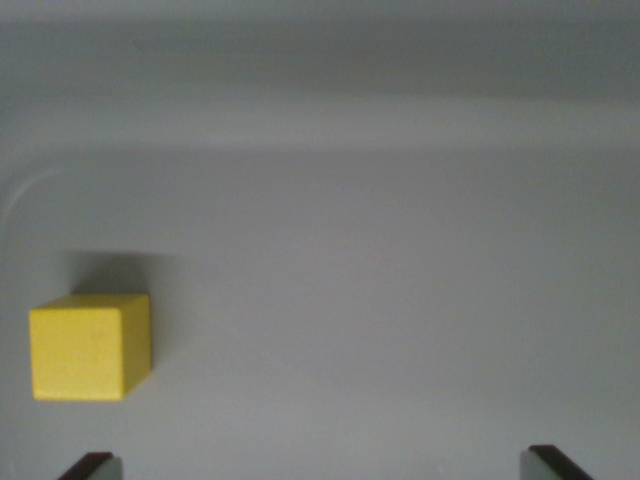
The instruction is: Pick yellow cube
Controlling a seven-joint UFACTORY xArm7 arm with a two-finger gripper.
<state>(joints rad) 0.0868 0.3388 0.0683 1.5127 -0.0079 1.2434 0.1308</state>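
A pale grey surface (380, 300) fills almost the whole wrist view, and a lighter band is seen across the top where it appears to meet a wall or raised edge; which of the two cannot be told. A faint curved line is made out at the upper left of the view, perhaps a rounded corner of the surface.

The yellow cube (88, 346) is set flat on this surface, low at the wrist view's left, with its shadow thrown behind it. It is square to the view, and two side faces are shown along with the top.

The gripper (322, 466) is held wide apart, with only its two dark fingertips (90, 464) visible at the bottom edge, and nothing is clasped between them. The cube is not centred in the gap: it lies ahead of the left-hand tip and well apart from the right-hand one. It is judged that the grasp has not yet begun, and that a sideways shift towards the cube is needed before descent.
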